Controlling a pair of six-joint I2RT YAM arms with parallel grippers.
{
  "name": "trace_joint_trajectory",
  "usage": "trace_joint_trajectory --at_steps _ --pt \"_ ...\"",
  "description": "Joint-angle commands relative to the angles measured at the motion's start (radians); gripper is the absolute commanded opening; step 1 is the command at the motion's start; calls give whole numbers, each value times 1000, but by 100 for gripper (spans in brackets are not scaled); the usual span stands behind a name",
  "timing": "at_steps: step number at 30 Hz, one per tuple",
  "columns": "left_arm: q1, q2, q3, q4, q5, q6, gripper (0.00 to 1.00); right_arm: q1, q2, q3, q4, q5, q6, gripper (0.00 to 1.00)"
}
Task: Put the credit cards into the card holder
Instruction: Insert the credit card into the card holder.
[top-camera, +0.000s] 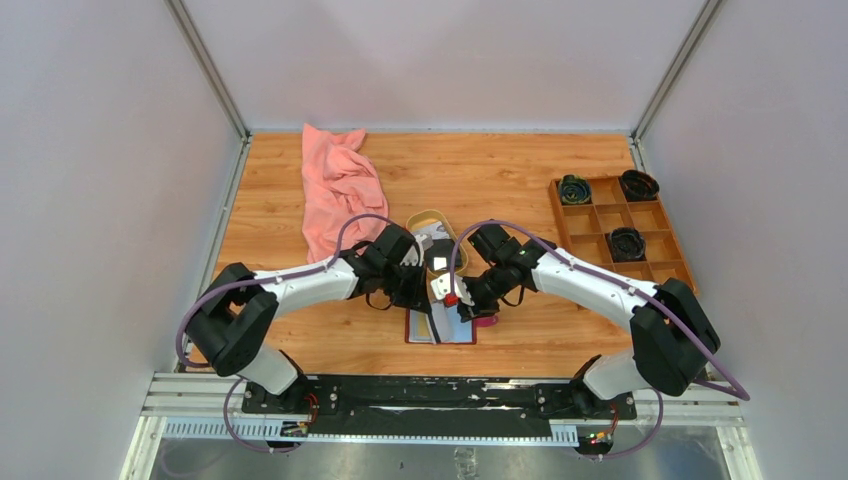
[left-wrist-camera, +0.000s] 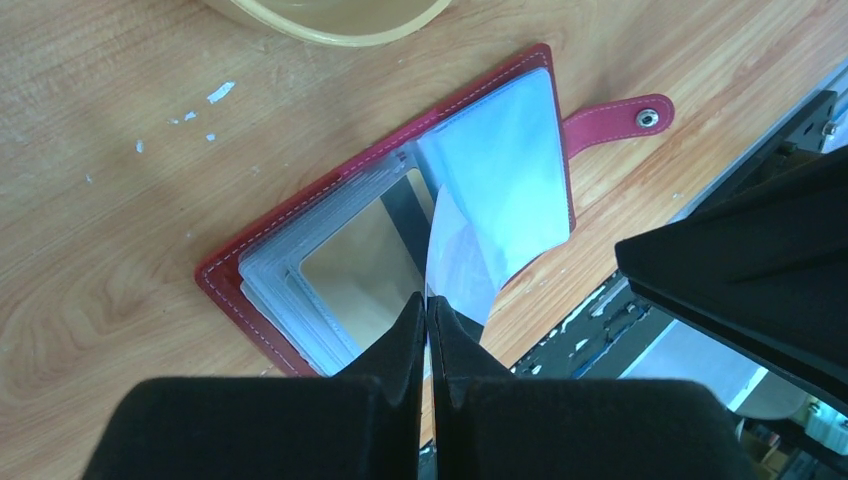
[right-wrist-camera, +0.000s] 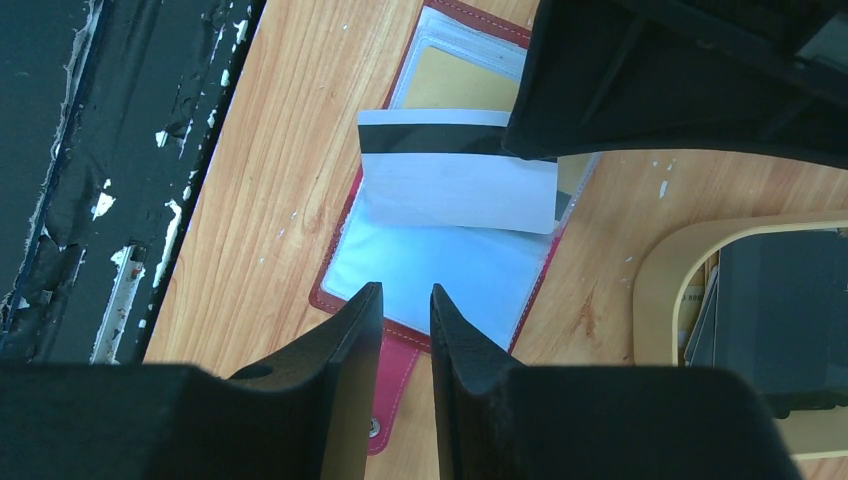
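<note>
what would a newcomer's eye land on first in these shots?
An open dark red card holder lies at the near middle of the table. The left pincer is pinched shut on a white card with a black stripe over the holder's clear sleeves, while the right pincer stands slightly open over its snap-tab edge. A crumpled pink cloth lies far left.

card holder (left-wrist-camera: 350, 262) leather-look, sleeves (left-wrist-camera: 505, 160) glossy plastic; credit card (right-wrist-camera: 455, 185) smooth; table (left-wrist-camera: 120, 200) wood

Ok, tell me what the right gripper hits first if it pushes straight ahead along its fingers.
Probably the open card holder: the right gripper points at its clear sleeve just past the red edge. The white credit card lies farther on; depth is hard to judge.
</note>
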Motion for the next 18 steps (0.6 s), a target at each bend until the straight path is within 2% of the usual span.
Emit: trace_joint_trajectory --at_steps 1,18 --pt "-8 41 4 -36 11 -6 0 -15 -25 12 -26 -21 -9 28" --pt "-8 96 1 29 54 -34 0 -16 -30 12 -27 -21 -13 28"
